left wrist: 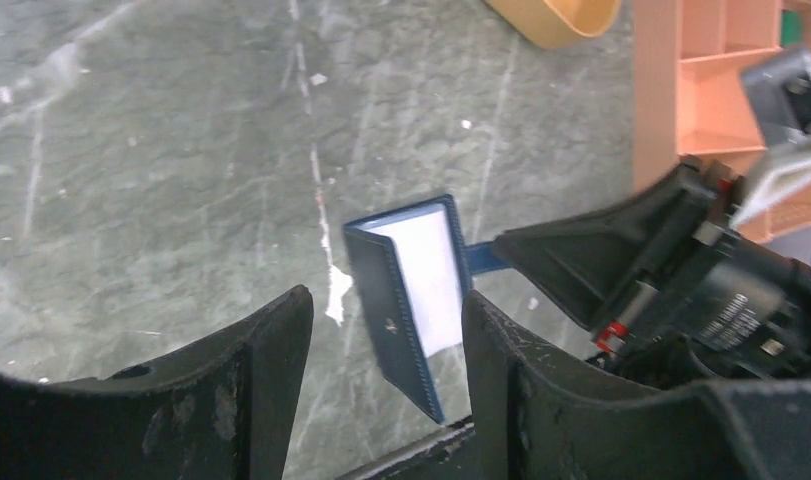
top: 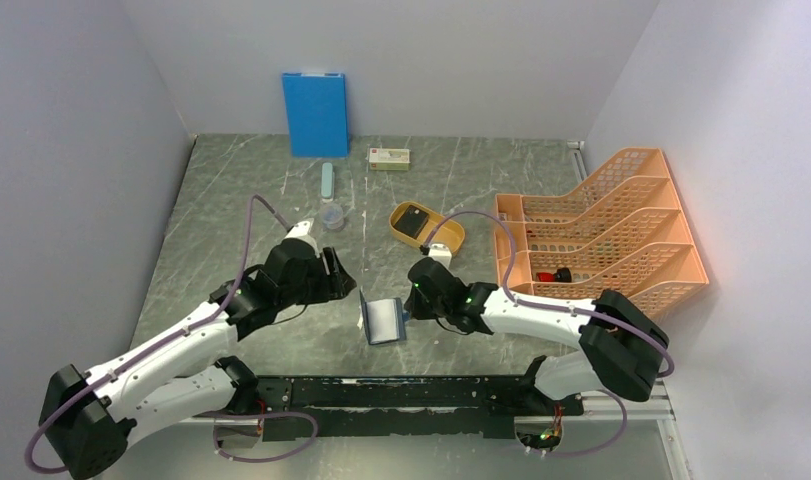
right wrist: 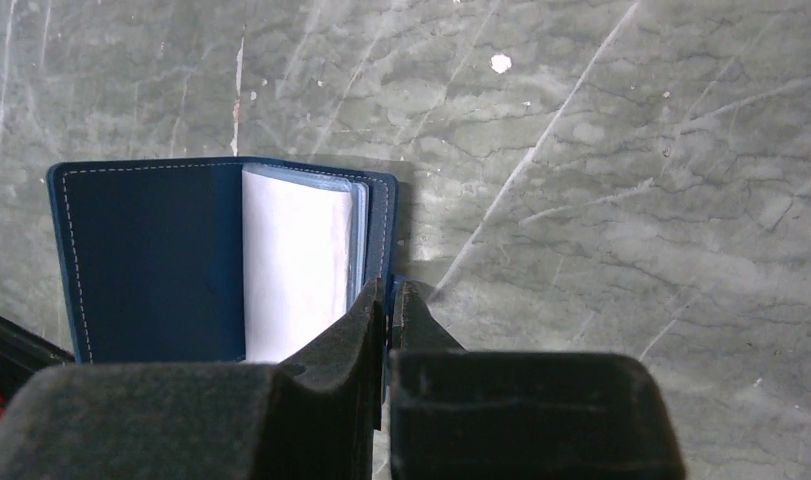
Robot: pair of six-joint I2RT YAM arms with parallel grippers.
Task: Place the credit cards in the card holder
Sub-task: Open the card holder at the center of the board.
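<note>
- The card holder [top: 383,320] lies open on the surface [top: 231,200], directly ahead of the right tool [right wrist: 389,300], which is pressed together on its snap tab [left wrist: 481,258].
- Hold that pinch firm and low so the holder cannot fold shut.
- The left tool [left wrist: 383,300] is spread and empty, with the holder just ahead of it. I judge it should fetch a card and slide it in flat.

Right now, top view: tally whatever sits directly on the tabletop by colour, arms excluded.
Blue: 2 (board, card holder)
Orange: 1 (file rack)
Yellow: 1 (tray)
Clear: 1 (cup)
White: 1 (box)
Pale green: 1 (bar)
Total: 7
</note>
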